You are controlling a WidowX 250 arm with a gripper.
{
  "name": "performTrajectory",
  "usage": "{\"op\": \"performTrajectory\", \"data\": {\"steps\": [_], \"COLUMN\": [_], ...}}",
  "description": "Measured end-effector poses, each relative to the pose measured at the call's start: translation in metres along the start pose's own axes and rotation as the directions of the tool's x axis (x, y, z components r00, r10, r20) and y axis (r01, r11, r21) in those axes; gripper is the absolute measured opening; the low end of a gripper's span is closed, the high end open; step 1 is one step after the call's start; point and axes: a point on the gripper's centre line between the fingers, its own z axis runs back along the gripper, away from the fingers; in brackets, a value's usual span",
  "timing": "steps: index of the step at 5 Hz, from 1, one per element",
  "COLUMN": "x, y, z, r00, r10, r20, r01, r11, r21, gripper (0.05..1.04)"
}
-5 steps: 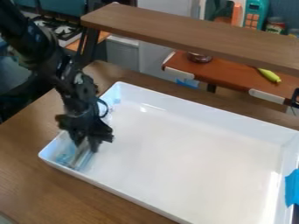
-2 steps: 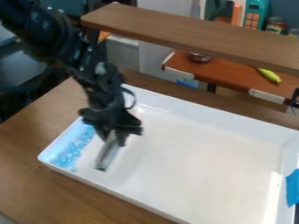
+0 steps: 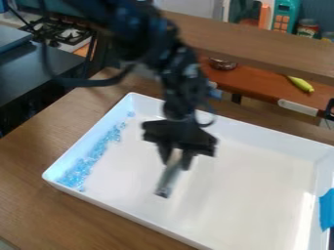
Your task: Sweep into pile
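Observation:
The black gripper (image 3: 174,160) hangs over the left-middle part of the white tray (image 3: 261,195), shut on a thin greyish sweeping tool (image 3: 168,181) that points down toward the tray floor. Small light-blue pieces (image 3: 85,166) lie in a long narrow band along the tray's left wall, thicker at the near left corner and thinning toward the far end. A gap of bare white floor separates the tool from the pieces. Whether the tool's lower end touches the floor, I cannot tell.
A wooden shelf (image 3: 254,41) runs across behind the tray, above a red-brown surface (image 3: 261,88) with a yellow-green toy (image 3: 301,84) and a metal bowl (image 3: 222,64). Blue tape (image 3: 326,210) is on the tray's right wall. The tray stands on a wooden table (image 3: 39,205).
The gripper has moved right with the tool, away from the tray's left wall. The band of blue pieces, largely hidden before, has come into view.

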Motion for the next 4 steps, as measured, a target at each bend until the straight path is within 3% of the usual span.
{"op": "performTrajectory", "data": {"steps": [1,2,4], "x": [0.006,0.015,0.008], "y": [-0.039,-0.067,-0.106], "z": [0.001,0.000,-0.034], "r00": [0.998,0.998,0.998], "r10": [-0.013,-0.007,-0.047], "r20": [-0.057,-0.068,-0.034], "r01": [0.013,0.007,0.048], "r11": [1.000,1.000,0.998], "r21": [0.009,-0.002,0.041], "gripper": [0.374,0.374,0.374]}}
